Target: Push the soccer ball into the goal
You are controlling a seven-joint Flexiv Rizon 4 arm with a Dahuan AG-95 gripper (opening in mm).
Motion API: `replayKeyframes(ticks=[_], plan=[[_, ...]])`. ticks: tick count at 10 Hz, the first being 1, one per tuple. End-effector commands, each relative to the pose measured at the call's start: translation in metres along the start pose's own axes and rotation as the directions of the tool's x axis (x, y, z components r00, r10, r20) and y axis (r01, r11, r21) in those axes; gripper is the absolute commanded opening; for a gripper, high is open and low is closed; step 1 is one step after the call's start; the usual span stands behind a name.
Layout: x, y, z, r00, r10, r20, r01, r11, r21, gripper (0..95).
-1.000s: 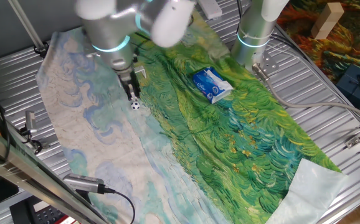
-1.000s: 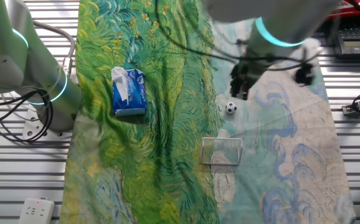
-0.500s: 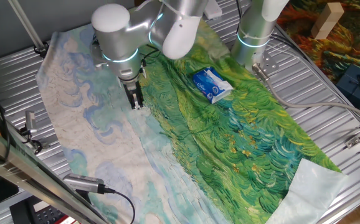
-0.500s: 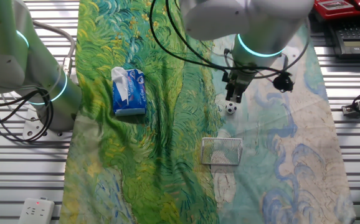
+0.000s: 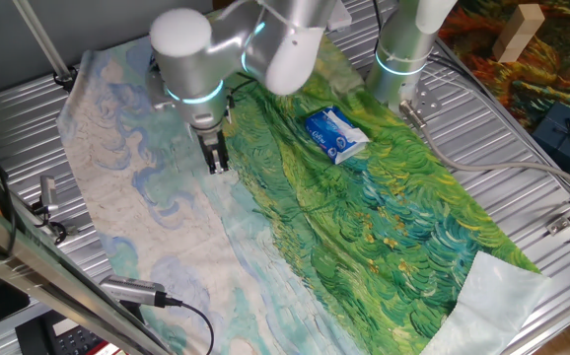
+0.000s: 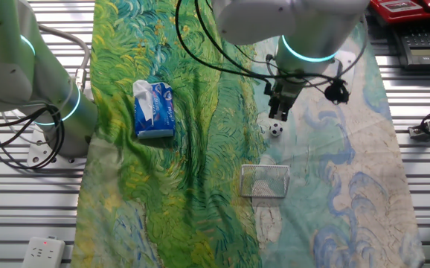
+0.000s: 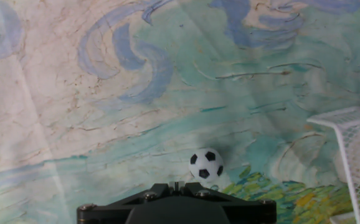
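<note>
The soccer ball (image 6: 275, 129) is a tiny white ball with black patches on the painted cloth. In the hand view the ball (image 7: 206, 165) lies just ahead of my fingers, slightly to the right. My gripper (image 6: 278, 113) is shut and empty, fingertips low over the cloth right behind the ball. In the one fixed view my gripper (image 5: 216, 160) hides the ball. The goal (image 6: 265, 181), a small white net frame, stands a short way beyond the ball; in the hand view the goal (image 7: 353, 163) is at the right edge.
A blue-and-white packet (image 6: 154, 109) lies on the green part of the cloth, well to the side; it also shows in both fixed views (image 5: 334, 134). A second arm's base (image 5: 401, 54) stands at the cloth's edge. Metal slats surround the cloth.
My gripper has turned and come down close behind the ball, which it now hides in the one fixed view. The ball and goal have not moved.
</note>
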State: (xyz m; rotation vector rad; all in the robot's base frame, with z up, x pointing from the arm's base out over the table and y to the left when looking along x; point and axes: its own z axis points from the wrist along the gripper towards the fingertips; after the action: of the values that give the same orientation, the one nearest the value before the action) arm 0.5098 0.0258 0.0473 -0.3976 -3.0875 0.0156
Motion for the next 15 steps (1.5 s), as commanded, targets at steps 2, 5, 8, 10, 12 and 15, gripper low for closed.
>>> replayKeyframes(ticks=[2,5,8,10,12,15], plan=[[0.001,-0.001,-0.002,0.992,-0.014,-0.123,0.019,0.999,0.038,0.0],[-0.005,-0.001,0.012,0.996,-0.003,-0.090,0.002,1.000,-0.013,0.0],[-0.008,0.000,0.020,0.997,-0.002,-0.073,0.001,1.000,-0.012,0.0],[-0.011,0.003,0.021,0.998,-0.002,-0.066,0.001,1.000,-0.014,0.0],[-0.018,0.012,0.023,0.999,-0.002,-0.053,0.001,1.000,-0.013,0.0],[-0.018,0.010,0.026,0.999,-0.002,-0.052,0.001,1.000,-0.014,0.0]])
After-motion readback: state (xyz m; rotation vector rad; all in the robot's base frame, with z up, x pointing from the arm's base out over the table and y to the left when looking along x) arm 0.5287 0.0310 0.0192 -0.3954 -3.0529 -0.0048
